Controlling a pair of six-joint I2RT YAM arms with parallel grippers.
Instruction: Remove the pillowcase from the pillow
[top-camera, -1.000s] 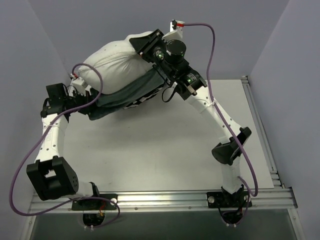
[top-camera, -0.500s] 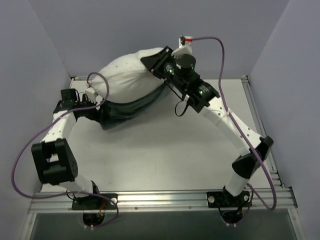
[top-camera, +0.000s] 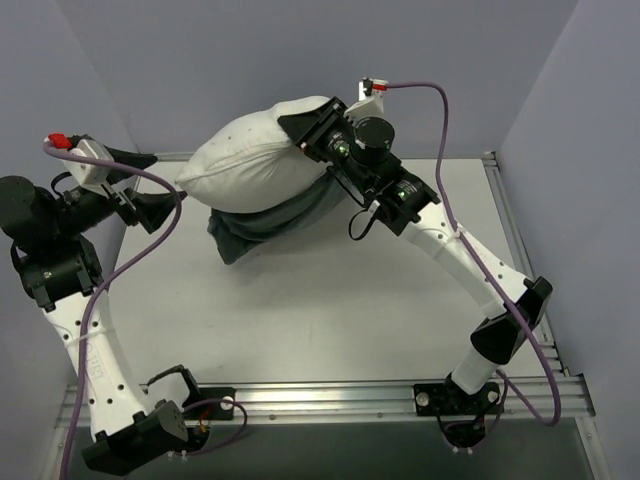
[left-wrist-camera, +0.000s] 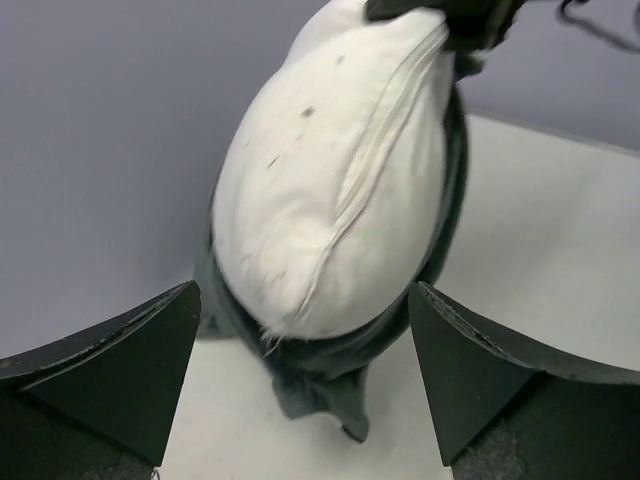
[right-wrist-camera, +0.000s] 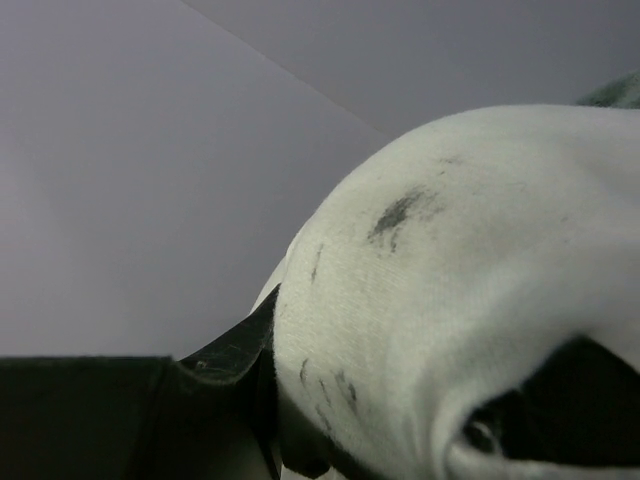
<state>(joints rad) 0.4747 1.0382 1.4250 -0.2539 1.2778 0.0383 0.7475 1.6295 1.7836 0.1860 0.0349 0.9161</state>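
Note:
The white pillow (top-camera: 250, 168) hangs above the table's back, with my right gripper (top-camera: 312, 124) shut on its right end. The pillowcase (top-camera: 262, 224), its dark grey inside showing, sags under the pillow and wraps its lower side. My left gripper (top-camera: 165, 208) stands open to the left of both, touching neither. In the left wrist view the pillow (left-wrist-camera: 340, 170) and pillowcase (left-wrist-camera: 318, 378) lie beyond the wide-spread fingers (left-wrist-camera: 110, 370), and the left gripper (left-wrist-camera: 303, 300) holds nothing. In the right wrist view the pillow (right-wrist-camera: 470, 290) fills the right gripper (right-wrist-camera: 400, 400); one finger (right-wrist-camera: 225, 350) presses its side.
Grey walls close in the table (top-camera: 300, 310) at the back and on both sides. An aluminium rail (top-camera: 330, 398) runs along the near edge, and purple cables (top-camera: 440, 140) loop from both wrists.
My left gripper opened and let go of the pillowcase, and the arm pulled back to the left and up. The pillowcase now sags under the pillow. The right gripper shifted slightly right.

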